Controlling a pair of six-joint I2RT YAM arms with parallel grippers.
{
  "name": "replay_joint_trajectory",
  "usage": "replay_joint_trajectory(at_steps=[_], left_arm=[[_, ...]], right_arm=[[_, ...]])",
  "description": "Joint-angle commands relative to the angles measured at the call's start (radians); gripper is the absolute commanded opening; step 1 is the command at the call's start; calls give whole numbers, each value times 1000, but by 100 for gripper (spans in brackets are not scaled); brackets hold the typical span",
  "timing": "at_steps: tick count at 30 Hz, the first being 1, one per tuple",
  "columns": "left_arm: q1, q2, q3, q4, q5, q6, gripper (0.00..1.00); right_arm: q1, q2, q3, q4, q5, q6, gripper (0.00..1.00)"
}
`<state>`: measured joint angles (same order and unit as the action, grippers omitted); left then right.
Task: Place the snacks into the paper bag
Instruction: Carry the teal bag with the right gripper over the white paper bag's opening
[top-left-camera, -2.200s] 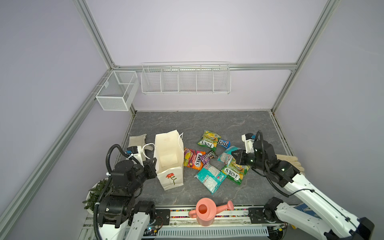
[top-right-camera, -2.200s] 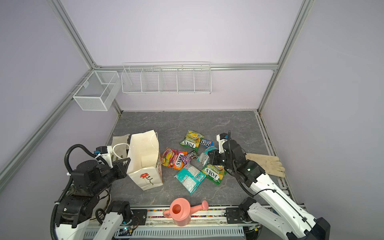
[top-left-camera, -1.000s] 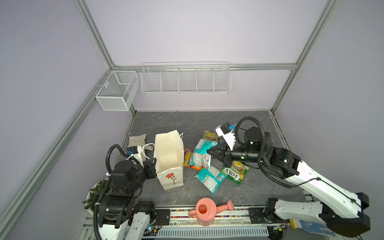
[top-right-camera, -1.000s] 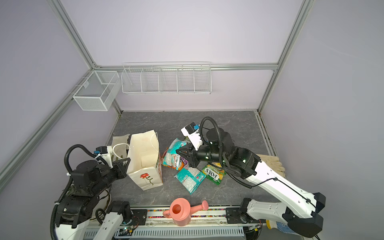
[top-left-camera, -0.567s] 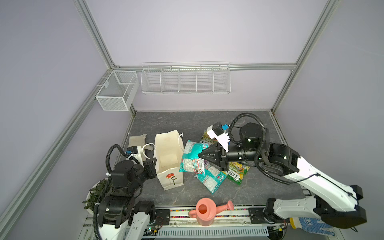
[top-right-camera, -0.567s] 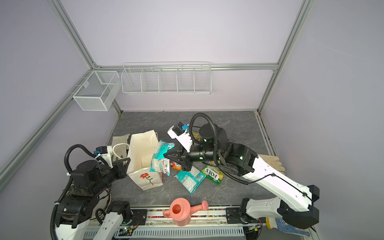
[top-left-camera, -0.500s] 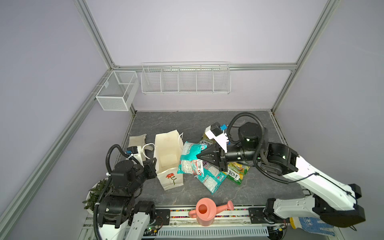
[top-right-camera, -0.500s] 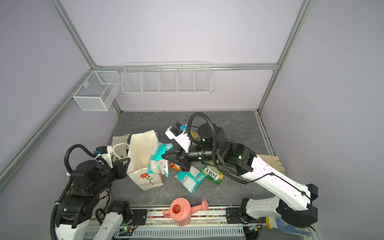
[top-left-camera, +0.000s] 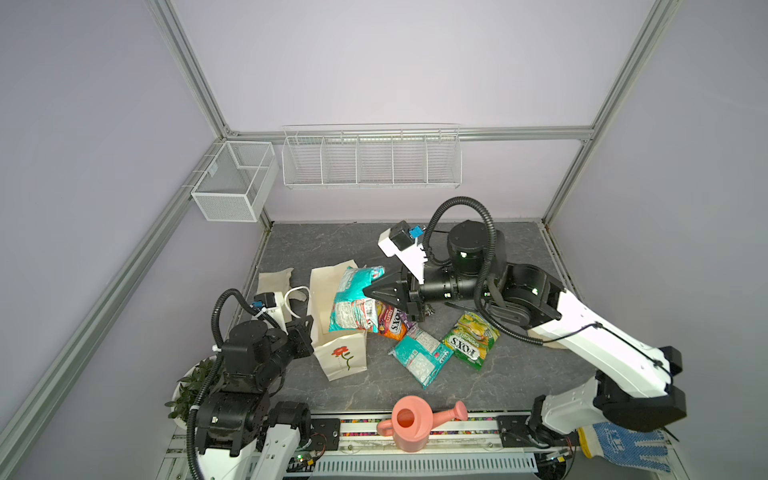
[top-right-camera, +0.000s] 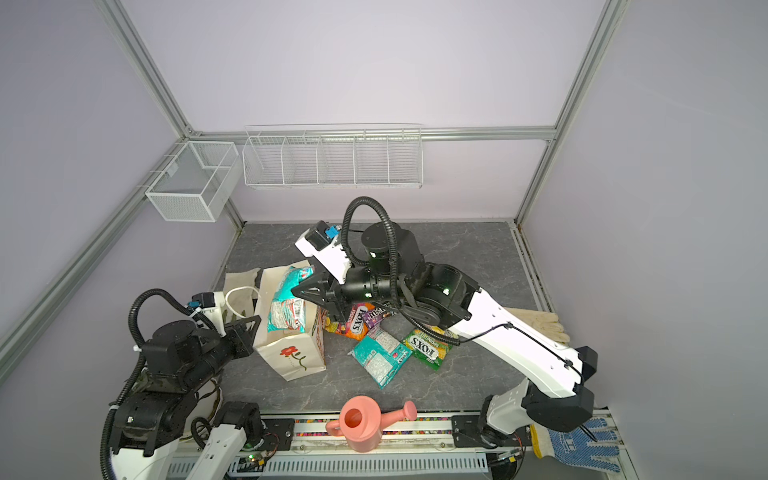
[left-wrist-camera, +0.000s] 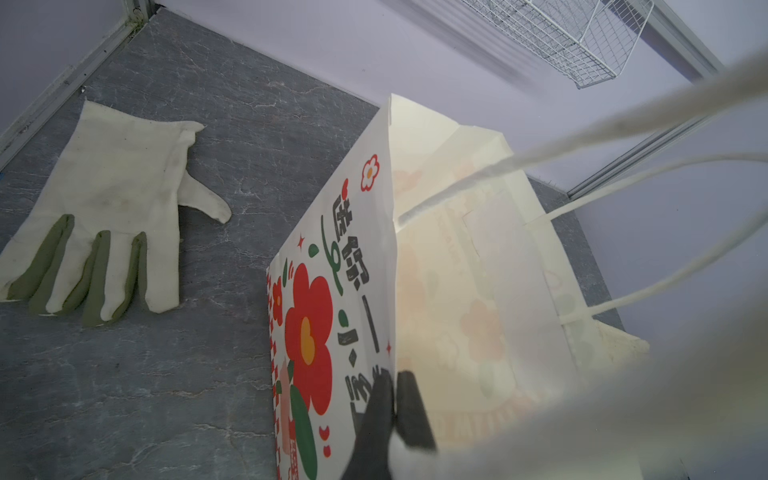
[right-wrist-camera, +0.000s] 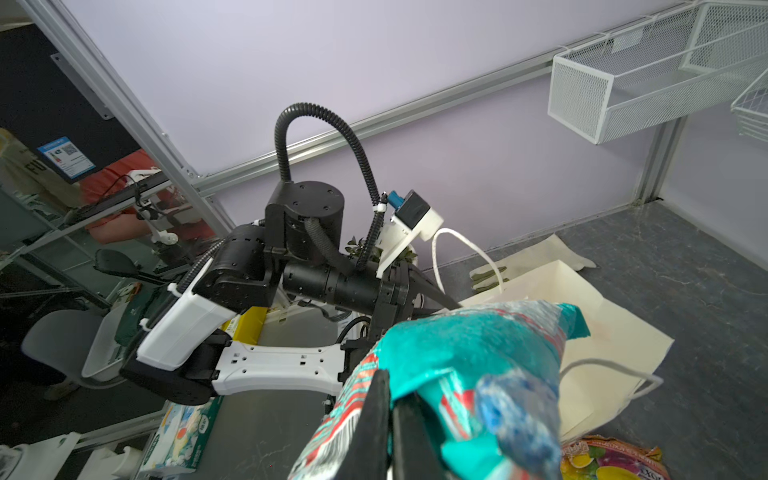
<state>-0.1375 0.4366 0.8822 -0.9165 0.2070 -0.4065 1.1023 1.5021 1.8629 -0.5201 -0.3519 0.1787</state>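
The paper bag (top-left-camera: 340, 359) (top-right-camera: 291, 353) stands upright at the left with its mouth open and a red flower on its front. My left gripper (top-left-camera: 309, 328) (left-wrist-camera: 392, 399) is shut on the bag's rim (left-wrist-camera: 390, 249). My right gripper (top-left-camera: 365, 292) (right-wrist-camera: 390, 399) reaches across, shut on a teal-white pack (top-left-camera: 353, 299) (top-right-camera: 286, 303) (right-wrist-camera: 469, 345). That pack hangs over the bag's mouth. On the table to the right lie an orange-purple FOX'S bag (top-left-camera: 392, 326), another teal-white pack (top-left-camera: 419, 355), a green-yellow FOX'S bag (top-left-camera: 471, 340) and a small purple pack (top-right-camera: 374, 316).
A pink watering can (top-left-camera: 411, 422) stands at the front edge. A beige glove (left-wrist-camera: 104, 232) lies behind the bag, a second beige glove (top-right-camera: 536, 324) at the right, and a blue-dotted glove (top-left-camera: 623, 444) by the right base. A potted plant (top-left-camera: 195, 382) sits front left. Wire baskets (top-left-camera: 370, 162) hang on the walls.
My right gripper has lifted the teal-white pack from the pile and carried it left, to over the bag's mouth. The left gripper and the bag have stayed put.
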Motion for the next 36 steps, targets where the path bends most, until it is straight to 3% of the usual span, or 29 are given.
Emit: replay_joint_trajectory(at_steps=[1, 13, 36], left_arm=[[3, -6, -11, 7, 0, 15, 0], [3, -7, -11, 8, 4, 16, 0], [4, 2, -11, 5, -4, 14, 0]], right_arm=[[6, 61, 95, -50, 75, -80, 7], [6, 243, 292, -328, 422, -201, 7], [38, 293, 309, -460, 499, -248, 7]])
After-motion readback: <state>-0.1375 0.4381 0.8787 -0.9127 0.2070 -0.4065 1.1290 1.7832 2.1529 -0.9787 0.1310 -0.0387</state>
